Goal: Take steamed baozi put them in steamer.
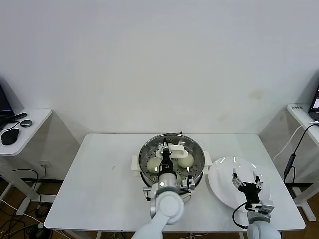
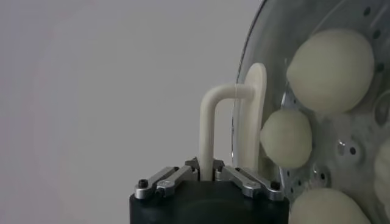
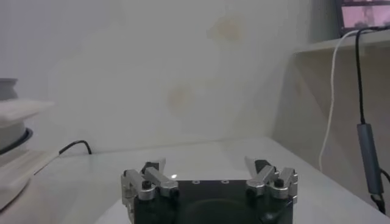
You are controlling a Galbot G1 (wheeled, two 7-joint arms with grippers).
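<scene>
Left gripper (image 1: 167,160), jaws clamped on the white handle (image 2: 213,122) of the glass lid (image 2: 256,36), holds it over the steamer (image 1: 197,151) at table centre; buns (image 1: 185,161) lie inside. Lower level, centred on the rim. Right gripper (image 1: 246,179), jaws apart, idles over the plate (image 1: 219,186) beside the right edge.

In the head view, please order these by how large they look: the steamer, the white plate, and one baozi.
1. and 2. Steamer and white plate: they look alike, so I do not rank them.
3. Baozi, clearly smallest.
</scene>
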